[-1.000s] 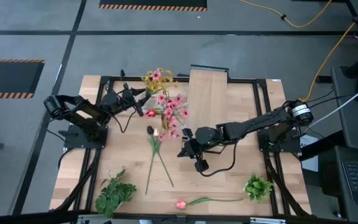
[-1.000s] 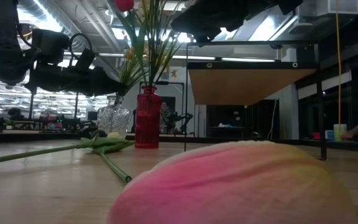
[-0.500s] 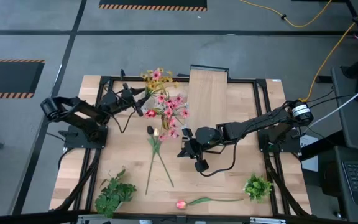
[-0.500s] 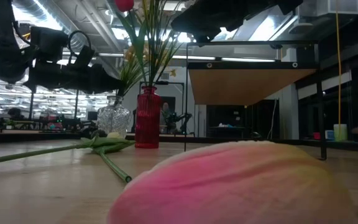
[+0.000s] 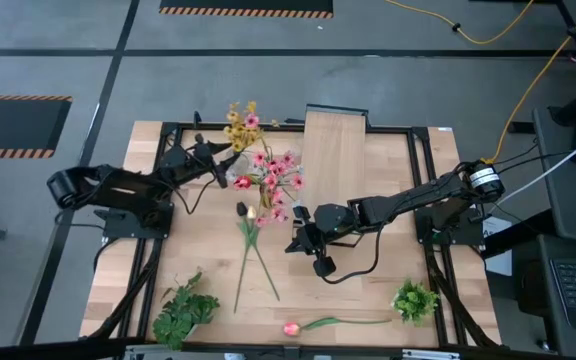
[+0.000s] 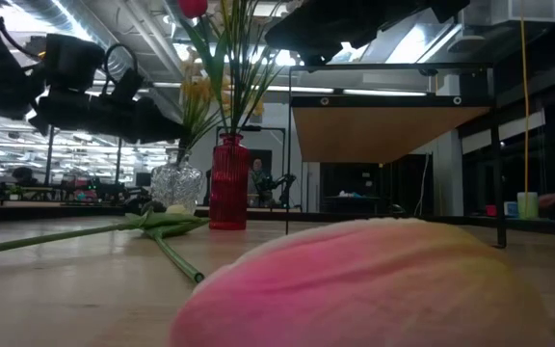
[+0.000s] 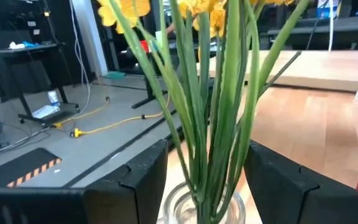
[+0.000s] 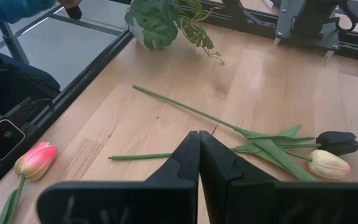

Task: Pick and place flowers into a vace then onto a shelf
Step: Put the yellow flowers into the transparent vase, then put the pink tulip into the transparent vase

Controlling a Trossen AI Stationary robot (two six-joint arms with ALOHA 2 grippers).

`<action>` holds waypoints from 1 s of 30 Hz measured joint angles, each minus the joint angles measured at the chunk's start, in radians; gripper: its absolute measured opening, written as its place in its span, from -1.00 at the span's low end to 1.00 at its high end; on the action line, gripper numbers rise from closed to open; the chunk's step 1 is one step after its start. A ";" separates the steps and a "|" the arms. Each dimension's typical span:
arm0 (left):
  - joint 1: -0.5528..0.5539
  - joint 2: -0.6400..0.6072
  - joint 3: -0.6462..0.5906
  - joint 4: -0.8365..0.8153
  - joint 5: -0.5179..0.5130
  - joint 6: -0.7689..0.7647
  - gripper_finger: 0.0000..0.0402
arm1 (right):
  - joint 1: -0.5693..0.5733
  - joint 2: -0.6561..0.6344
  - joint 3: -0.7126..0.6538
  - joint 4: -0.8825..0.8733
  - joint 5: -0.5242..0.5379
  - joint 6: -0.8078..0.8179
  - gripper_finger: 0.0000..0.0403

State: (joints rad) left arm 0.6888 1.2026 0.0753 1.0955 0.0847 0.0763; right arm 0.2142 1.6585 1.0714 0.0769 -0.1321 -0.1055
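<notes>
The clear glass vase (image 6: 176, 184) stands on the table at the far left, with yellow daisies (image 5: 238, 128) standing in it by their stems. My left gripper (image 7: 207, 180) is open just above the vase's mouth (image 7: 202, 210), one finger on either side of the green stems (image 7: 213, 124). A red vase (image 6: 228, 183) beside it holds pink blossoms (image 5: 273, 180). My right gripper (image 8: 198, 155) is shut and empty above the table's middle (image 5: 303, 240). A dark tulip (image 8: 337, 143) and a cream tulip (image 8: 328, 165) lie flat. A pink tulip (image 5: 291, 328) lies at the near edge. My left gripper's fingers (image 7: 145, 180) stand level on both sides of the daisy stems, just above the vase's mouth. I cannot tell whether they touch the stems. The stems stand upright in the vase.
The raised light-wood shelf (image 5: 334, 150) stands at the far middle, right of the vases. Green leafy bunches lie at the near left (image 5: 183, 312) and near right (image 5: 415, 300). The two lying stems (image 5: 253, 258) cross between the arms. A person's sleeve (image 8: 11, 9) shows beyond the table.
My left arm's elbow has swung farther out past the table's left edge, and its gripper has risen a little at the stems. The yellow daisies' heads have shifted toward the table's left while their stems stay in the vase. My right arm has kept still.
</notes>
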 joint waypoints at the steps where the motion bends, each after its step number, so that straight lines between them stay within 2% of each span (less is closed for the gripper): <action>1: 0.000 -0.016 0.000 -0.027 -0.006 0.007 -0.01 | 0.000 0.000 0.000 0.000 0.000 0.000 -0.95; 16: -0.009 -0.321 0.000 -0.382 -0.003 0.029 -0.01 | 0.000 -0.001 0.000 0.000 0.000 0.000 -0.95; 26: -0.109 -0.504 0.000 -0.485 -0.005 0.059 -0.02 | 0.000 -0.001 0.000 0.000 0.000 0.052 -0.95; 30: -0.151 -0.565 0.023 -0.626 -0.019 0.061 -0.11 | 0.000 -0.001 0.000 0.010 0.000 0.052 -0.95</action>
State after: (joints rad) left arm 0.5380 0.6374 0.0980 0.4696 0.0662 0.1371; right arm 0.2138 1.6577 1.0714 0.0870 -0.1318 -0.0534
